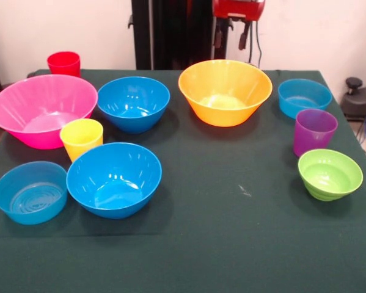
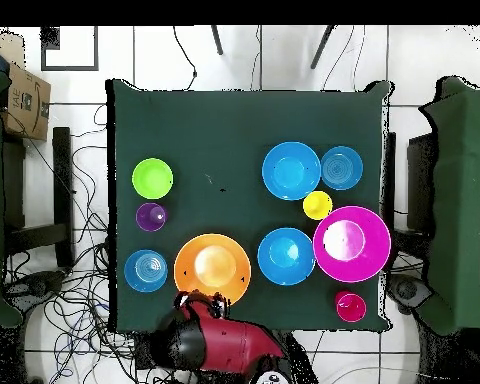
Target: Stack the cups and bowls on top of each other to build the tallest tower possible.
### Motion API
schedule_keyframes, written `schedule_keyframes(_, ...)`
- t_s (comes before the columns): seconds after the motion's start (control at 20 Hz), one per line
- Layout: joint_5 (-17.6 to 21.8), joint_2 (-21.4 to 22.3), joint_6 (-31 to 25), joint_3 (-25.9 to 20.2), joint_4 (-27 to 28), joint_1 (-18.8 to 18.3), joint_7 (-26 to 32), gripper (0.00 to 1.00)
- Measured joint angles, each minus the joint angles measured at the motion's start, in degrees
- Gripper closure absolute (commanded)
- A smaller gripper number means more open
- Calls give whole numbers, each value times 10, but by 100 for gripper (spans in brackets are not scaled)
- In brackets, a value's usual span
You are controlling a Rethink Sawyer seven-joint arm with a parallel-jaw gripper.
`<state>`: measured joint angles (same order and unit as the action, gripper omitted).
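From the front, my gripper point(image 1: 233, 32) hangs open and empty, high behind the orange bowl point(image 1: 225, 91), and every cup and bowl sits alone on the green table point(image 1: 231, 232). From above, my gripper point(image 2: 199, 300) is by the orange bowl point(image 2: 212, 268), with nothing stacked.

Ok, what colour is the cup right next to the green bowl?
Translucent purple cup, beside the green bowl; clearest in the front view.

A dark green table point(image 1: 244, 244) stands on a white tiled floor point(image 2: 164, 60). A cardboard box point(image 2: 24, 100) sits beside it, and black cables point(image 2: 74, 300) trail across the floor.
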<state>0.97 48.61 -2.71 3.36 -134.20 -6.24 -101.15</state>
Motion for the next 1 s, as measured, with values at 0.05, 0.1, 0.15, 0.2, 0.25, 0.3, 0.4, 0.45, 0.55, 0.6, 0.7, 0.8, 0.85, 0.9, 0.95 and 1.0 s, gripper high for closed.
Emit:
schedule_keyframes(0.05, 0, 2, -3, 0, 0, -2, 0, 0)
schedule_keyframes(0.1, 0, 3, -5, 1, 0, -4, 0, 0)
schedule_keyframes(0.15, 0, 6, -9, 1, 0, -6, 0, 0)
schedule_keyframes(0.2, 1, 9, -12, 2, 1, -7, 0, 0)
schedule_keyframes(0.25, 3, 11, -16, 3, 1, -9, 0, 0)
schedule_keyframes(0.3, 4, 13, -20, 4, 2, -12, 0, 0)
schedule_keyframes(0.4, 9, 16, -26, 5, 3, -18, 0, 0)
schedule_keyframes(0.45, 12, 17, -28, 5, 3, -20, 0, 0)
schedule_keyframes(0.55, 24, 20, -30, 6, 4, -33, 0, 0)
schedule_keyframes(0.6, 33, 21, -30, 7, 4, -43, 0, 0)
schedule_keyframes(0.7, 46, 21, -31, 9, 6, -54, 0, 0)
schedule_keyframes(0.8, 57, 21, -30, 10, 8, -63, 0, 0)
schedule_keyframes(0.85, 66, 21, -31, 12, 9, -70, 0, 0)
schedule_keyframes(0.9, 71, 21, -30, 13, 10, -75, 0, 0)
schedule_keyframes(0.95, 74, 21, -30, 13, 10, -77, 0, 0)
schedule_keyframes(1.0, 82, 19, -30, 16, 12, -82, 0, 0)
